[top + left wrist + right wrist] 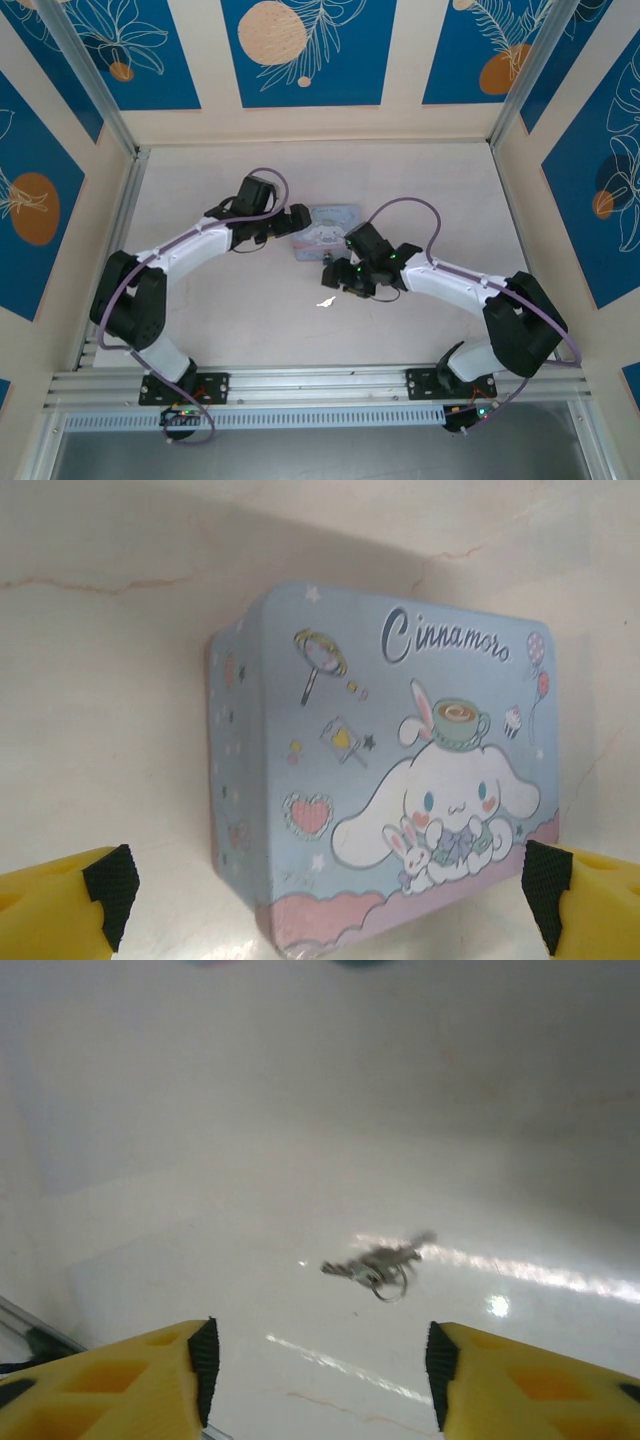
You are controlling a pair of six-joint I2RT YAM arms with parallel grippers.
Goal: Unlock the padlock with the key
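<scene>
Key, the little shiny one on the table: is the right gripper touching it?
Apart. The right wrist view shows the key lying ahead of the right gripper, with bare table between it and both yellow fingers.

White arms (190, 245) with black joints, purple cables, and yellow black-padded fingers (50, 905).

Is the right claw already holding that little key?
No, the key lies on the table ahead of the right claw, which is open and empty.
</scene>
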